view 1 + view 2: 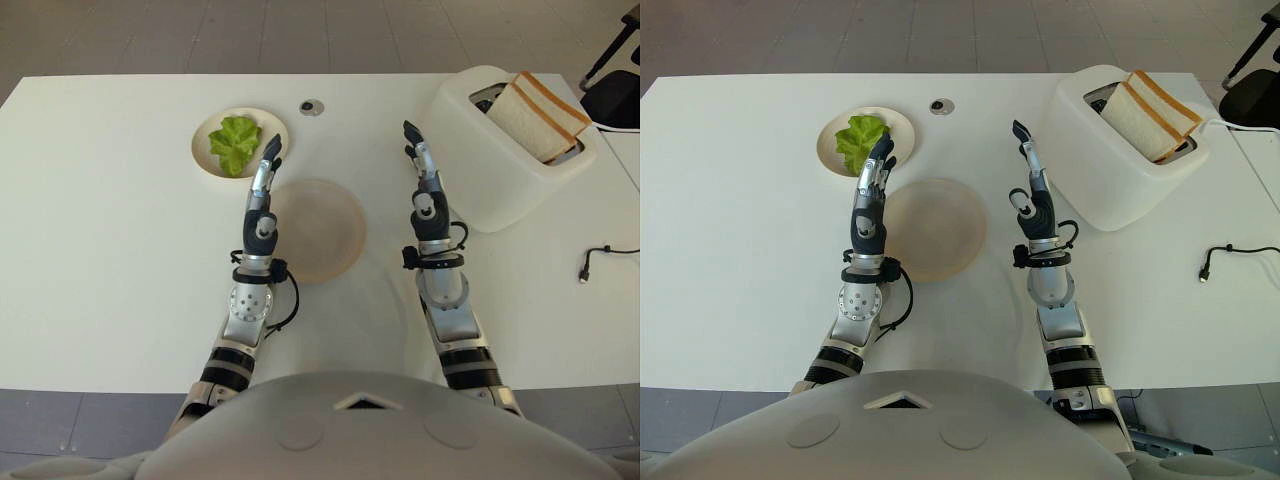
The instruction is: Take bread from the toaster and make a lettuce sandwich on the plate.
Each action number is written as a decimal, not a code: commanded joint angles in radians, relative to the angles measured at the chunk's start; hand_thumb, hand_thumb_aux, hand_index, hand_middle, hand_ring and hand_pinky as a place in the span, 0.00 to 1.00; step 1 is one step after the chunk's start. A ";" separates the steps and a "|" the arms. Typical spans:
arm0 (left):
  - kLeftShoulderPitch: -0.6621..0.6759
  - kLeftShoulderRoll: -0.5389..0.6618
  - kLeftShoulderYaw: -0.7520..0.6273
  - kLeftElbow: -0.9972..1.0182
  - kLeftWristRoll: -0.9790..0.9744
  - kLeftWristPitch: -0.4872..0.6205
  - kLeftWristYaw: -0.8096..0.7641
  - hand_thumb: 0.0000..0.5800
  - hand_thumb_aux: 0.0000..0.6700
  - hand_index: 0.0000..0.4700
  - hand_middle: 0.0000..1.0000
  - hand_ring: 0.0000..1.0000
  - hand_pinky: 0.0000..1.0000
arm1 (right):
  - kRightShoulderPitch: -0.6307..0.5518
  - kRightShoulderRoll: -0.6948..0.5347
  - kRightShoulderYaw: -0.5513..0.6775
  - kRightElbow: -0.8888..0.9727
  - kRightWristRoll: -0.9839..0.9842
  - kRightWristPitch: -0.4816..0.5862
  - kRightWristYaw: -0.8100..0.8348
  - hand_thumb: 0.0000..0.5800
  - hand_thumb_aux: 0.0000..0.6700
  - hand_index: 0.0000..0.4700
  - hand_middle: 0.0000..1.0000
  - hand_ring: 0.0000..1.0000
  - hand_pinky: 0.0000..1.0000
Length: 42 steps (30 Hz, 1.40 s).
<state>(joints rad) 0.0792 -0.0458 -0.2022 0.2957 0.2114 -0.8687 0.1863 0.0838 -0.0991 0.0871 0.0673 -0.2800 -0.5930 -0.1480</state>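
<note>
White table (100,250), matte, wide, front edge just ahead of robot. Grey tiled floor (200,35) beyond far edge. Black chair (612,95) off far right corner, partly cut off. Small round grommet (312,106) near far edge, abt mid-table. Black cable (600,258) w/ plug end lying loose by right edge.

Toaster (490,170), white, near far right corner, set askew to table edges. Bread (535,115), two slices, standing in toaster slot, leaning, tops well above the slot. Not yet taken out.

Dish (200,155), small, cream, left of grommet, toward far edge. Lettuce (234,145) on dish, one crumpled green leaf. Plate (330,235), beige, bare, mid-table, just nearer front edge than dish, well apart from toaster.

Left hand (262,200) raised over table at plate's left rim, set edge-on, pointing to far edge. Fingers straight, pressed together, nothing held. Tips by dish's near-right rim; no contact w/ dish. Forearm running back to front edge.

Right hand (428,190) between plate and toaster, same pose: edge-on, pointing to far edge. Fingers straight, close together, thumb tucked at side, nothing held. Tips short of toaster's left wall, apart from it. Both hands abt level w/ each other, plate between them.
</note>
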 commanded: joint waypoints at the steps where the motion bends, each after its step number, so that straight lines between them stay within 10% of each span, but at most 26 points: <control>1: 0.009 -0.022 -0.002 0.027 0.001 0.005 -0.001 0.00 0.00 0.00 0.00 0.00 0.00 | 0.006 -0.001 -0.002 0.003 -0.010 0.007 -0.002 0.00 0.00 0.00 0.00 0.00 0.00; 10: 0.006 -0.014 0.003 0.029 0.057 0.001 0.027 0.00 0.00 0.00 0.00 0.00 0.00 | -0.017 -0.045 -0.050 -0.050 -0.079 0.010 -0.029 0.00 0.00 0.00 0.00 0.00 0.00; 14: 0.005 -0.015 0.014 0.034 0.082 0.023 0.060 0.00 0.00 0.00 0.00 0.00 0.00 | -0.129 -0.417 -0.461 -0.177 -0.155 0.120 -0.032 0.00 0.00 0.00 0.00 0.00 0.00; 17: 0.007 -0.019 -0.006 0.044 0.091 0.032 0.062 0.00 0.00 0.00 0.00 0.00 0.00 | -0.190 -0.693 -0.587 0.059 -0.206 0.201 -0.015 0.00 0.00 0.00 0.00 0.00 0.00; 25: 0.002 -0.008 -0.020 0.022 0.117 0.033 0.075 0.00 0.00 0.00 0.00 0.00 0.00 | -0.359 -0.872 -0.318 0.681 -0.381 0.252 -0.126 0.00 0.00 0.00 0.00 0.00 0.00; 42: 0.015 -0.005 -0.036 0.000 0.135 0.035 0.075 0.00 0.00 0.00 0.00 0.00 0.00 | -0.354 -0.875 -0.137 0.578 -0.379 0.232 -0.186 0.05 0.02 0.02 0.00 0.00 0.00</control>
<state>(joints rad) 0.0774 -0.0445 -0.2284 0.2817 0.3320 -0.8436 0.2646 -0.2765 -0.9704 -0.0722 0.6698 -0.6675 -0.3605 -0.3505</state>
